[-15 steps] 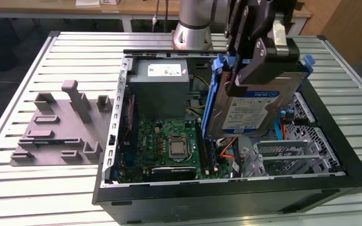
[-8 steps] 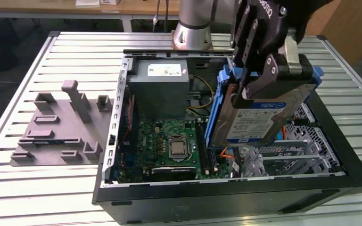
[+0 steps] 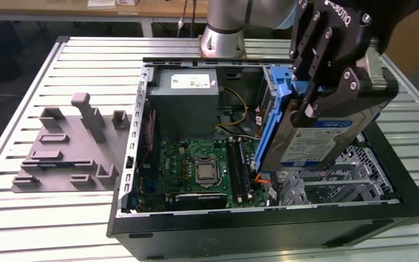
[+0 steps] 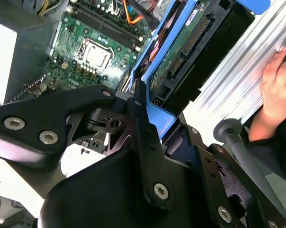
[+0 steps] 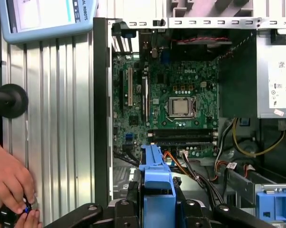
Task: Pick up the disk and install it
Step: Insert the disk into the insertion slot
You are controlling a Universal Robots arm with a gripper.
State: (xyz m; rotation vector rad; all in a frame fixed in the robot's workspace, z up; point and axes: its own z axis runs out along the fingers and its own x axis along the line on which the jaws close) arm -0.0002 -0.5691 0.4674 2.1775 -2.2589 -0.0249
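My gripper (image 3: 324,98) is shut on the disk (image 3: 318,143), a silver drive with a blue-and-white label and a blue carrier frame (image 3: 271,117). It hangs tilted on edge above the right half of the open computer case (image 3: 268,221), over the metal drive cage (image 3: 340,180). In the second wrist view the disk's green circuit underside (image 4: 188,52) and blue frame (image 4: 159,116) sit between my black fingers (image 4: 140,123). The first wrist view has the blue frame (image 5: 157,173) pointing down toward the motherboard (image 5: 176,104).
A grey power supply box (image 3: 187,103) and cables fill the case's far end. A grey plastic fixture (image 3: 71,147) stands on the slatted table at the exterior view's left. A person's hand (image 5: 10,185) rests on the table beside the case, near a teach pendant (image 5: 43,16).
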